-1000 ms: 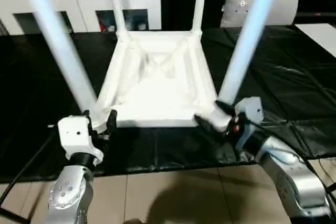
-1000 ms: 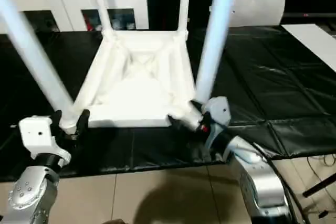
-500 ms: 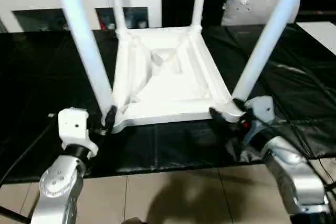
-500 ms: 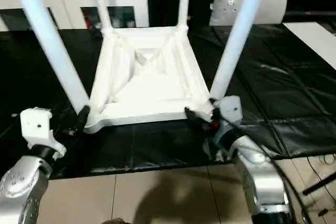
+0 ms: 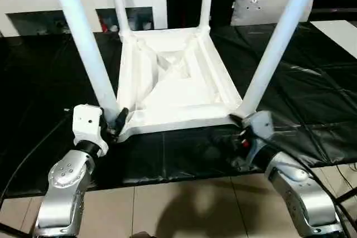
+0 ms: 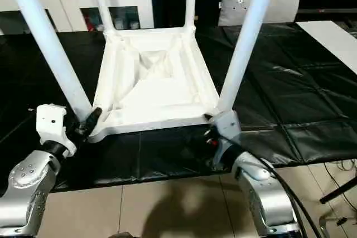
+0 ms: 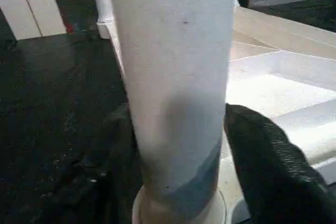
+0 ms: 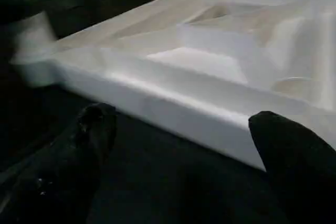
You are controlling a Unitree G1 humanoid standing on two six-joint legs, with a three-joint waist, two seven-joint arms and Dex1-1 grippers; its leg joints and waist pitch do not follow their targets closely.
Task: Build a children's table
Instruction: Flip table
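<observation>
The children's table [image 5: 173, 90] lies upside down on the black mat, white, with its ribbed underside up and four legs rising from the corners. My left gripper [image 5: 114, 126] is shut on the base of the near-left leg [image 5: 89, 48]. In the left wrist view its fingers [image 7: 268, 171] press both sides of that leg [image 7: 178, 77]. My right gripper [image 5: 226, 135] stands open just in front of the near-right corner, below the near-right leg [image 5: 273, 48]. The right wrist view has its fingers [image 8: 294, 156] spread wide before the table's front edge [image 8: 173, 103], with nothing between them.
The black mat [image 5: 312, 98] covers the work surface, with tiled floor [image 5: 178, 204] along its near edge. A white cabinet [image 5: 33, 9] with glass doors stands at the back left. A grey cushion [image 5: 262, 4] sits at the back right, and a white sheet [image 5: 340, 29] at far right.
The whole picture has shifted. My left gripper's fingers have drawn in around the near-left leg's base. The right gripper stays open and now sits slightly below the near-right corner.
</observation>
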